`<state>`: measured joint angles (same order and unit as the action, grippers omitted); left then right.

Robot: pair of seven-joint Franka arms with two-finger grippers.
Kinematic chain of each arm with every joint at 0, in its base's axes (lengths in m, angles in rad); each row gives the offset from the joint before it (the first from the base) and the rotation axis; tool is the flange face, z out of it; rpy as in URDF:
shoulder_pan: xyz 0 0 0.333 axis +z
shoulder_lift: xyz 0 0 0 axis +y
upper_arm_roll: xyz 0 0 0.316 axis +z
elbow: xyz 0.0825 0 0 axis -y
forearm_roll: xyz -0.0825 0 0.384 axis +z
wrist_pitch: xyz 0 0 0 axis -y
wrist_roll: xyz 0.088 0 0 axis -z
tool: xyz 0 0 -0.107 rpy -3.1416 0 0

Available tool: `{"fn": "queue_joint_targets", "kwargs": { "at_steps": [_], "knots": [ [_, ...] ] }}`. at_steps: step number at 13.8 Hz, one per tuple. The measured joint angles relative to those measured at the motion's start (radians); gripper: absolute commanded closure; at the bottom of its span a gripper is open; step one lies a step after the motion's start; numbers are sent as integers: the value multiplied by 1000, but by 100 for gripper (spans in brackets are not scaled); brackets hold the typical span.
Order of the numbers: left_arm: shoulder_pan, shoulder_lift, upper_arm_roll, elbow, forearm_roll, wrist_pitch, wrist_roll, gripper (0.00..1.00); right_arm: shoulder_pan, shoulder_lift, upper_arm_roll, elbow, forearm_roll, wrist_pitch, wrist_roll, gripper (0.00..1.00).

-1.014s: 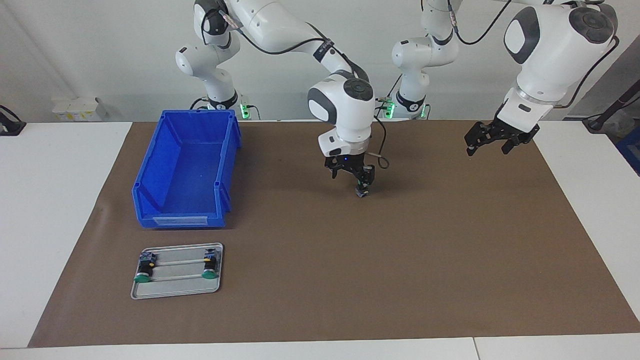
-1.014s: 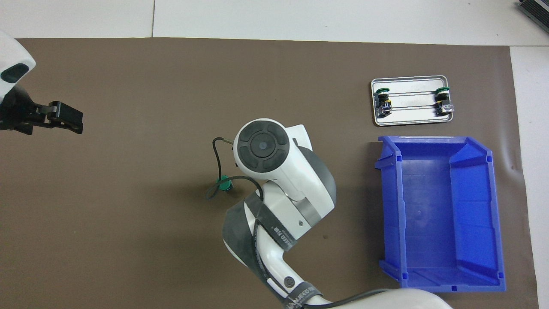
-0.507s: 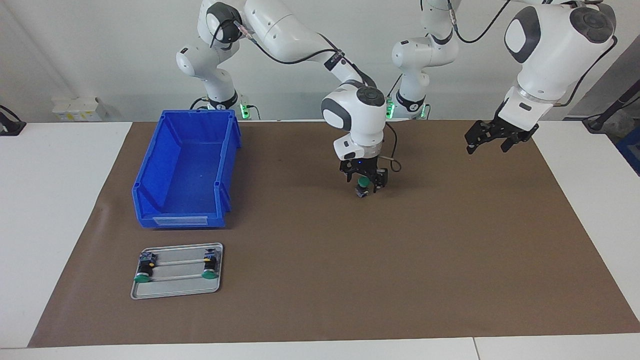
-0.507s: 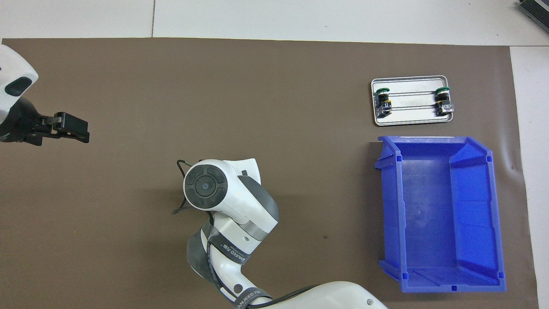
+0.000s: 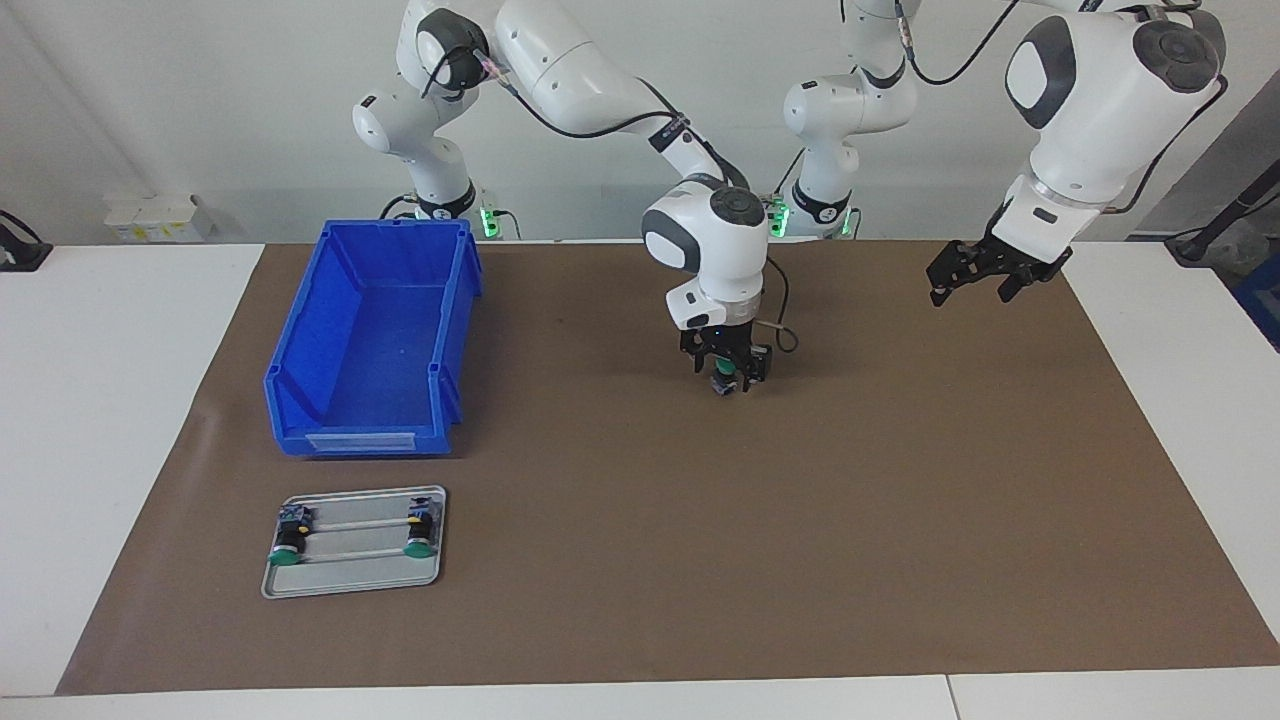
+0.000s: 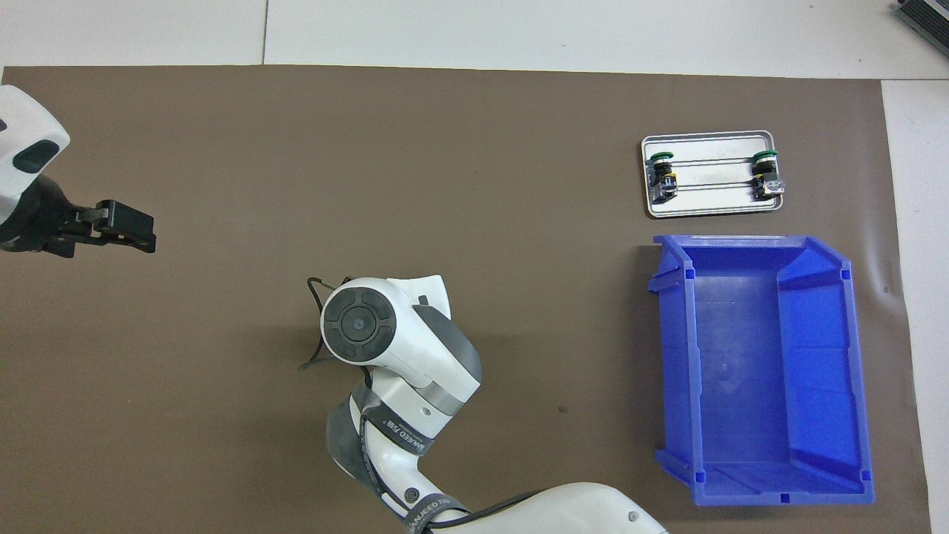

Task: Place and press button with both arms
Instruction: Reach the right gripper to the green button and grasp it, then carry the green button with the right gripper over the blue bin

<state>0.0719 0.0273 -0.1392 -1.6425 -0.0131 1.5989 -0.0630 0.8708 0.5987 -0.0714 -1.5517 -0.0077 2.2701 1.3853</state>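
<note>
Green-capped button (image 5: 722, 380) on the brown mat mid-worktop, right claw (image 5: 727, 372) around it
Picking-up step, I judge: whether that claw pinches I cannot tell; next, close on the button and lift it, so the waiting, spread left claw (image 5: 968, 276) can press

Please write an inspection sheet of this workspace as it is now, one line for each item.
Surface: brown mat over a white table, flat.
Job's things: one button stands on the mat mid-table, under the right pincer; two more buttons lie on a metal tray toward the right arm's end.
Clutter: empty blue bin beside the tray, nearer to the robots.
Grippers: right pincer is down at the button, its fingers around it; grip cannot be confirmed. Left pincer is open, raised over the mat at the left arm's end, waiting.
Cables: black cable loop at the right wrist, clear of the button.
Surroundings: white wall, green lights at the arm bases.
</note>
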Motion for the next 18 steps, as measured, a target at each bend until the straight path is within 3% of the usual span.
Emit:
{"fn": "queue_joint_targets", "kwargs": {
  "at_steps": [2, 3, 4, 7, 12, 18],
  "knots": [
    [0, 0, 0, 0, 0, 0, 1, 0, 2, 0, 0, 0, 0, 1, 0, 57],
    [0, 0, 0, 0, 0, 0, 5, 0, 6, 0, 0, -1, 1, 1, 0, 90],
    [0, 0, 0, 0, 0, 0, 15, 0, 10, 0, 0, -1, 1, 1, 0, 100],
    [0, -1, 0, 0, 0, 2, 54, 0, 10, -1, 0, -1, 1, 1, -14, 100],
    [0, -1, 1, -1, 0, 78, 56, 0, -77, -23, -2, 21, 1, -67, -237, 100],
    [1, -1, 5, 25, 1, 159, 60, 0, -341, -243, -6, 34, 2, -288, -716, 100]
  ]
}}
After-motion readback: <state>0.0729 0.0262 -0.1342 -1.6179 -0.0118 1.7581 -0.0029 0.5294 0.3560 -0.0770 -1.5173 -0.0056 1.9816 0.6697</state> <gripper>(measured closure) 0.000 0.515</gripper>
